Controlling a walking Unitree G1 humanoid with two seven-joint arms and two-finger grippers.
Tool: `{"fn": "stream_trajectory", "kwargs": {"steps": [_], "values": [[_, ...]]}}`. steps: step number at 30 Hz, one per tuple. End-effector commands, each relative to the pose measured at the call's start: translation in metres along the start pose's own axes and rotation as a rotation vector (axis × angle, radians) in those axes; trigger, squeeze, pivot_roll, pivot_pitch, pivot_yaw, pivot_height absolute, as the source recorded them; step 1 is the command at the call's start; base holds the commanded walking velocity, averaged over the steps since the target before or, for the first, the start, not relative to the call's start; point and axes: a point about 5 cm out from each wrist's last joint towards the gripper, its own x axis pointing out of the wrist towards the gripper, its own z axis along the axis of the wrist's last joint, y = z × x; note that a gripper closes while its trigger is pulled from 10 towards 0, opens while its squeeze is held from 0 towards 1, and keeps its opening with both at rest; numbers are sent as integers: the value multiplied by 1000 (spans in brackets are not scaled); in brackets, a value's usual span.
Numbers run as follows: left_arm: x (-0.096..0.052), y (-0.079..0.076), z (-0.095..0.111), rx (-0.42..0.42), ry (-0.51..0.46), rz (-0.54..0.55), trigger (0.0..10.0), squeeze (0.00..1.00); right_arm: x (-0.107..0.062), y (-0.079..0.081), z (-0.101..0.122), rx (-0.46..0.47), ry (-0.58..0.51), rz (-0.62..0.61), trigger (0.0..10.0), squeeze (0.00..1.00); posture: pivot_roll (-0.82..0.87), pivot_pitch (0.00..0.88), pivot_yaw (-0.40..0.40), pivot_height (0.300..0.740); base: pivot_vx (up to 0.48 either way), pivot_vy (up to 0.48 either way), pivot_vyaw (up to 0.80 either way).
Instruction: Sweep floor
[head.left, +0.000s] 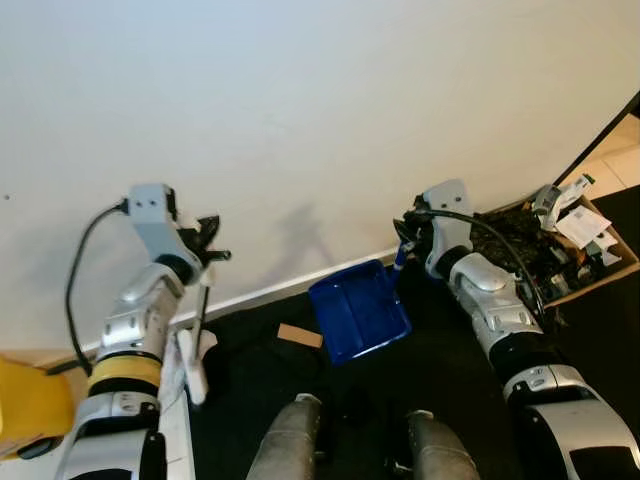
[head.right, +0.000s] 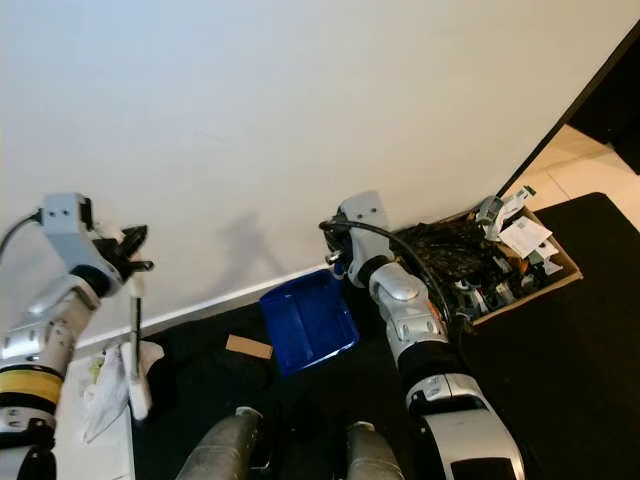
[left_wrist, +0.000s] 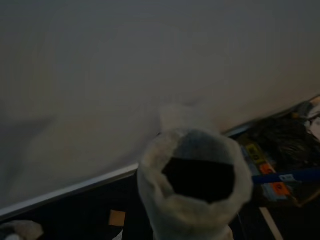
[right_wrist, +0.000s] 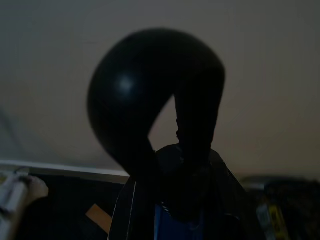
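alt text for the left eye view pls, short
The robot faces a white wall over a dark floor, its right gripper holding a blue dustpan by the handle and its left gripper holding a broom handle. A brown cardboard scrap lies between them; a cluttered box sits right.

You see a blue dustpan (head.left: 358, 310) tilted above the black floor (head.left: 440, 370), its open mouth facing left, near the white wall's baseboard. To its left stands a broom (head.left: 201, 335), thin dark handle upright, white head low. A small tan scrap (head.left: 300, 335) lies flat on the floor between them.
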Motion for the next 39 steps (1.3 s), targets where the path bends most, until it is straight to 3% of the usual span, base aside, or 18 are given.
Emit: {"fn": "stream_trajectory", "kwargs": {"steps": [1, 4, 6, 10, 13, 14, 15, 17, 18, 20, 26, 31, 39], "values": [[-1, -3, -5, 7, 4, -15, 10000, 0, -5, 17, -36, 185, 130, 55, 10000, 0, 160, 294, 56, 740, 0, 0, 0], [2, -8, -11, -23, -8, -39, 10000, 0, -2, 3, -24, 248, 100, 26, 10000, 0, 160, 297, 58, 740, 0, 0, 0], [4, -8, -12, -29, -18, -42, 10000, 0, -1, 1, -22, 305, 94, 43, 10000, 0, 160, 297, 58, 740, 0, 0, 0], [5, -9, -12, -28, -41, -49, 10000, 0, 0, 4, -18, 320, 88, 138, 10000, 0, 167, 300, 57, 740, 0, 0, 0], [7, -10, -12, -32, -55, -56, 10000, 0, 0, 5, -19, 251, 104, 155, 10000, 0, 168, 303, 57, 740, 0, 0, 0], [7, -12, -12, -5, -54, -80, 10000, 0, -1, 6, -23, 110, 143, 145, 10000, 0, 171, 308, 57, 740, 0, 0, 0], [6, -14, -13, 6, -48, -100, 10000, 0, -1, 6, -26, 35, 166, 131, 10000, 0, 171, 308, 57, 740, 0, 0, 0], [6, -14, -13, 6, -48, -100, 10000, 0, -1, 6, -26, 35, 166, 131, 10000, 0, 171, 308, 57, 740, 0, 0, 0], [6, -15, -13, 15, -45, -120, 10000, 0, -1, 6, -27, -66, 179, 108, 10000, 0, 172, 310, 58, 740, 0, 0, 0], [4, -17, -12, 26, -53, -150, 10000, 0, 0, 4, -26, -146, 176, 61, 10000, 0, 169, 312, 59, 740, 0, 0, 0], [3, -14, 2, 7, -103, -168, 10000, 0, 2, 3, -12, -150, 101, 103, 10000, 0, 168, 311, 56, 740, 0, 0, 0], [3, -33, 12, -41, -120, -303, 10000, 0, -1, -10, -3, -235, 85, 96, 10000, 0, 169, 308, 49, 740, 0, 0, 0], [0, -28, -12, -49, -36, -273, 10000, 0, -6, -27, 2, -246, 90, 56, 10000, 0, 155, 298, 48, 740, 0, 0, 0]]}}
